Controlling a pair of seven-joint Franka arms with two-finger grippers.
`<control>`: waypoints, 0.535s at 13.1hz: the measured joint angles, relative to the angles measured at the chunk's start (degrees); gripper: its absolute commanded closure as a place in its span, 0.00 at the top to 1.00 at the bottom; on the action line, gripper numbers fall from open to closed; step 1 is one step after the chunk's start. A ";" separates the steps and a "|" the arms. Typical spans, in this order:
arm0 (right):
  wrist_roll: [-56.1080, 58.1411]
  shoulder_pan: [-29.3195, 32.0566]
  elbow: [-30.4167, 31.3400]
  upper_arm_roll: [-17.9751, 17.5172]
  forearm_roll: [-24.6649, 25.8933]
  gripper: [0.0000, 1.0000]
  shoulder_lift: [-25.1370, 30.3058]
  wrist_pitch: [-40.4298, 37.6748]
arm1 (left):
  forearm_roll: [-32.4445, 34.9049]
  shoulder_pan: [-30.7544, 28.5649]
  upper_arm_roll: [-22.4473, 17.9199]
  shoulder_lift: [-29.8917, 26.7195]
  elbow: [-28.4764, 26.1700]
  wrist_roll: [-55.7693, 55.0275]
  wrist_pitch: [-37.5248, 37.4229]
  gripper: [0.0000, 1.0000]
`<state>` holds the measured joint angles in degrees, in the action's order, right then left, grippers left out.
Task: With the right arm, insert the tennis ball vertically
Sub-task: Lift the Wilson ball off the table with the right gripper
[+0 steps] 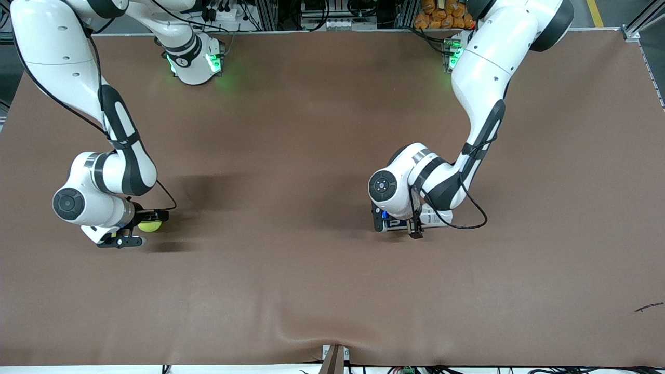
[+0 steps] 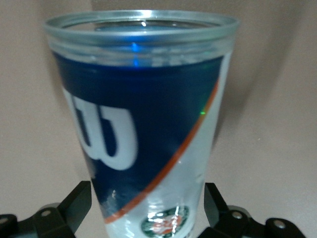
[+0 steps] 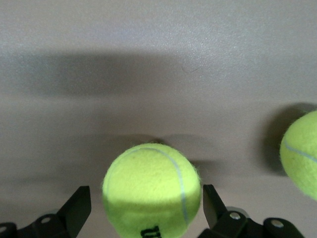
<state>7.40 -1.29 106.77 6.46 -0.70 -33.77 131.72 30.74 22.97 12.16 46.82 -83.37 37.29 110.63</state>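
Note:
A yellow-green tennis ball point(image 1: 150, 226) lies on the brown table toward the right arm's end. My right gripper point(image 1: 140, 227) is low at the table, open, with a finger on each side of the ball and a gap on both sides; the right wrist view shows the ball point(image 3: 151, 183) between the fingers point(image 3: 77, 206). My left gripper point(image 1: 413, 222) is open astride a clear tennis ball can with a blue label point(image 1: 434, 218), which lies on its side mid-table. The left wrist view shows the can point(image 2: 148, 124) with its open rim pointing away and the fingers point(image 2: 78, 203) beside it.
A second tennis ball point(image 3: 302, 153) lies on the table close to the first one; the front view does not show it. The brown table cover point(image 1: 311, 291) has a wrinkle near its front edge. The arms' bases stand along the back edge.

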 measured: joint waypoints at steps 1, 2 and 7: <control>0.01 0.00 -0.06 0.00 0.00 0.48 0.00 0.05 | 0.00 0.03 -0.18 0.02 0.00 -0.07 -0.05 1.00; 0.01 0.00 -0.18 0.00 0.00 0.33 0.00 0.16 | 0.00 0.12 -0.64 0.07 0.00 -0.13 -0.12 1.00; 0.00 0.00 -1.61 0.00 0.00 0.22 -0.01 0.22 | 0.00 0.25 -1.48 1.31 0.02 -0.29 -0.43 1.00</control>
<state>7.40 -1.29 105.15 6.47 -0.70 -33.77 131.93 30.74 23.22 10.68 48.12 -83.36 37.00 110.20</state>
